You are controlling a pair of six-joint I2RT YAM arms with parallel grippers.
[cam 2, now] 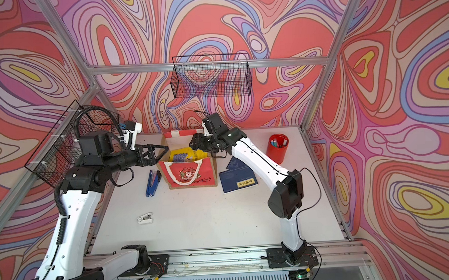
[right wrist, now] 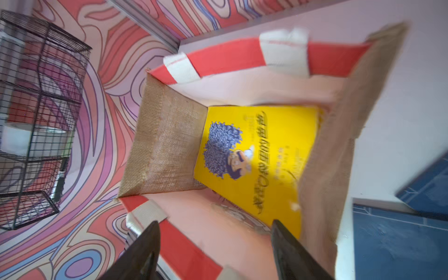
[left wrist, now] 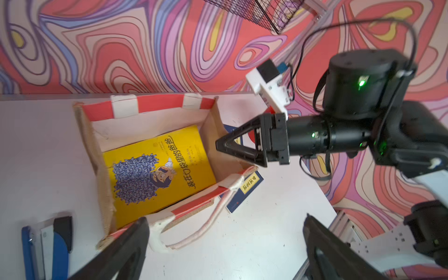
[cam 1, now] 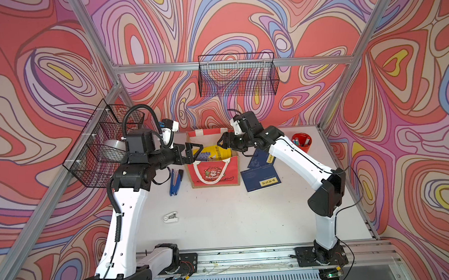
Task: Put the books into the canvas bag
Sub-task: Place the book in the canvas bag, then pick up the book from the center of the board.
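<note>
Your right gripper hangs over the open mouth of the canvas bag, its fingers apart with nothing between them. Directly beneath those fingers a yellow book lies flat on the bag's floor, cover up, one edge against the jute side wall. The navy books lie outside the bag on the table, two overlapping, just beside the bag wall nearest your right wrist and partly under that forearm; each shows a yellow label. Your left gripper faces the right one from the opposite side of the bag, jaws spread wide and empty. One of its fingers sits over the near corner of the striped rim, though you cannot tell whether it touches. A white rope handle droops between the left fingers. A blue stapler lies on the table just below the left gripper, outside the bag.
</note>
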